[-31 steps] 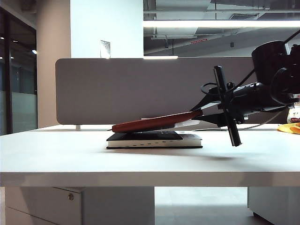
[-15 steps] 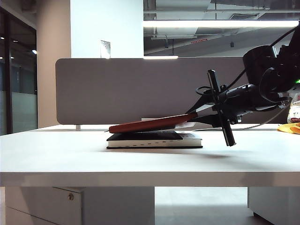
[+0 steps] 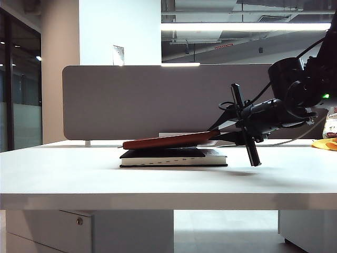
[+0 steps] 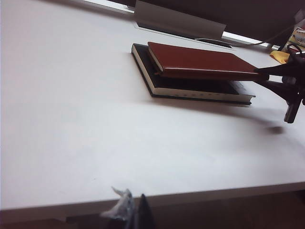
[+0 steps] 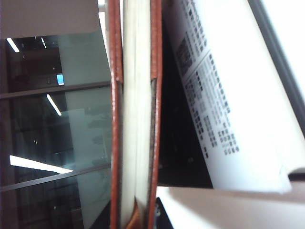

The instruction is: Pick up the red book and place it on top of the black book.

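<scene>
The red book (image 3: 169, 140) is held by its right end in the right claw (image 3: 220, 133), whose two fingers are closed on the cover from above and below. The book slopes slightly, its left end resting on the left part of the black book (image 3: 174, 157) and its gripped end raised a little above it. The black book lies flat on the white table (image 3: 105, 179), in front of a grey divider panel (image 3: 142, 100). From the left wrist camera the red book (image 4: 200, 62) covers most of the black book (image 4: 190, 88), with the right claw's dark fingers (image 4: 281, 71) reaching in from the side. The right wrist camera looks along the red book's pale page edges (image 5: 135, 114), with the black book's printed cover (image 5: 209, 95) just beside. The left claw is visible only at the bottom of the left wrist view, and it is shut. A yellow object (image 3: 325, 143) lies at the far right of the table.
</scene>
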Available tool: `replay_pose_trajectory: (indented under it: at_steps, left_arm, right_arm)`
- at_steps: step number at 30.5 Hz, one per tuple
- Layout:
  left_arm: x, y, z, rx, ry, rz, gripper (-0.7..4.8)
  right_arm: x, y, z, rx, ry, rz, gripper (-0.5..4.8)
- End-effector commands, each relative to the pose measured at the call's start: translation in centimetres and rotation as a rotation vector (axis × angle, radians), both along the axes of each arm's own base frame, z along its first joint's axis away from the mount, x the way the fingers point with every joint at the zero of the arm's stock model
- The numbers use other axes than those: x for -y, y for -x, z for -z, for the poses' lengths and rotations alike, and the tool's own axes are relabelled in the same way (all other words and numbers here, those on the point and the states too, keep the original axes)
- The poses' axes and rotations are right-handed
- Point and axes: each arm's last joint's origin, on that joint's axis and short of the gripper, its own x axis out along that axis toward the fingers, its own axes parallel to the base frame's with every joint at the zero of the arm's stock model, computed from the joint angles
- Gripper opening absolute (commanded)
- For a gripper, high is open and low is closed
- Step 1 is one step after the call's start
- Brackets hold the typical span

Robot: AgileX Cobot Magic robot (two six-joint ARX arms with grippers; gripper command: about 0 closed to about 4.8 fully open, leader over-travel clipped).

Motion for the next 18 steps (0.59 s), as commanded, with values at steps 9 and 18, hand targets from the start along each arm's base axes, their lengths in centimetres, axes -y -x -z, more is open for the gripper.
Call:
replay_pose_trajectory:
  at_steps: [9,18]
  left_arm:
    - [0.0,0.0,0.1,-0.016,-0.004,0.011,0.17]
    - [0.0,0.0,0.1,-0.016,-0.003,0.011,0.17]
  right_arm:
    - [1.7,-0.5,0.2,-0.067,0.027,0.074,-0.02]
    - [1.6,-0.4,0.3,-0.073,0.029,0.068,-0.02]
